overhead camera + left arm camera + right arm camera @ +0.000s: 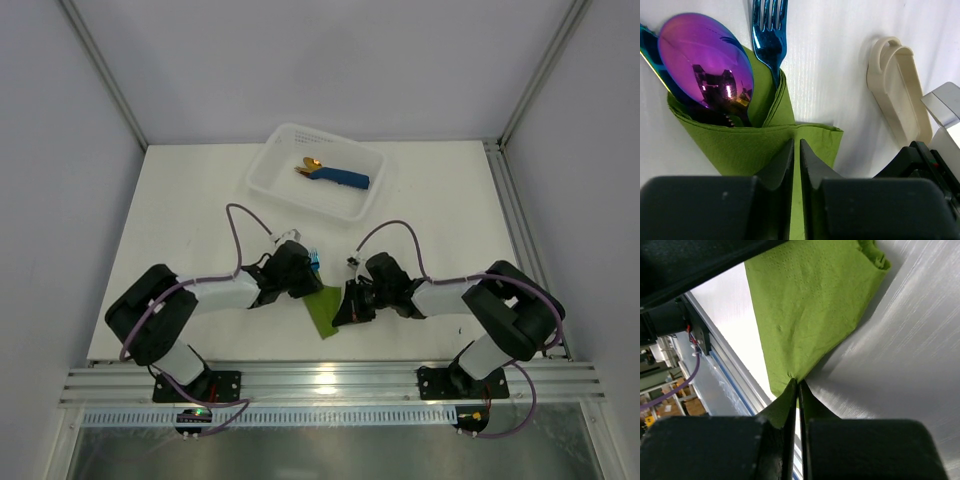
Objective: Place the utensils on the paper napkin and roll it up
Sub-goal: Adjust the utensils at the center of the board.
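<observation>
Green napkin (323,312) pinched by the right gripper on a white table (190,210).
The right gripper (798,385) clamped one napkin corner; the left gripper (795,144) was nearly closed with green paper in the slit. The utensils (715,65) lay tucked in the fold, heads sticking out. Pale walls (320,60) enclosed the table, a white tray (262,172) sat at the far side, and a metal rail (330,381) ran along the near edge.
</observation>
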Tool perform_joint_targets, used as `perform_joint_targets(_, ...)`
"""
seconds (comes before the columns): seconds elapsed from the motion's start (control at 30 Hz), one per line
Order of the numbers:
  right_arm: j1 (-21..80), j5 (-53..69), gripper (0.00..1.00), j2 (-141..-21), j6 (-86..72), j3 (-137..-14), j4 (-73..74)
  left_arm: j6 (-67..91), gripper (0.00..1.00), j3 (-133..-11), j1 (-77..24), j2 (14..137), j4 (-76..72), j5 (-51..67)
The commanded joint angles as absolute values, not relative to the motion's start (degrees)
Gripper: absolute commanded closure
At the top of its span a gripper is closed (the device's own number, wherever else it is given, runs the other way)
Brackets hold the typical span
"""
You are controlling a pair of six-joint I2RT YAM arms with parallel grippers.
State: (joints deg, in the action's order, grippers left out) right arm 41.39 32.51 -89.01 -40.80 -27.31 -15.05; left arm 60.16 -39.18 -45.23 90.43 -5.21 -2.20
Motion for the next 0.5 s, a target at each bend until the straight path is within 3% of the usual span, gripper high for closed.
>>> perform_joint_targets(0.0,41.4,33.1,0.96,-89.3,-45.5,-26.5,-20.7,56.5,0.88,-40.3,-44.7,86.9,-1.9,-5.3)
perform_joint_targets(0.13,41.4,33.5,0.96,-91.0,-48.5,-26.5,-23.4,55.7,0.80,-40.8,-44.7,84.2,-0.2,-5.5)
perform_joint_targets(0.27,41.3,34.2,0.97,-91.8,-51.8,-26.5,-26.0,56.4,0.66,-38.8,-44.7,79.4,4.0,-5.6)
perform_joint_targets(0.47,41.4,34.1,0.96,-92.2,-56.4,-26.5,-28.7,60.2,0.57,-33.2,-44.7,69.5,10.8,-5.4)
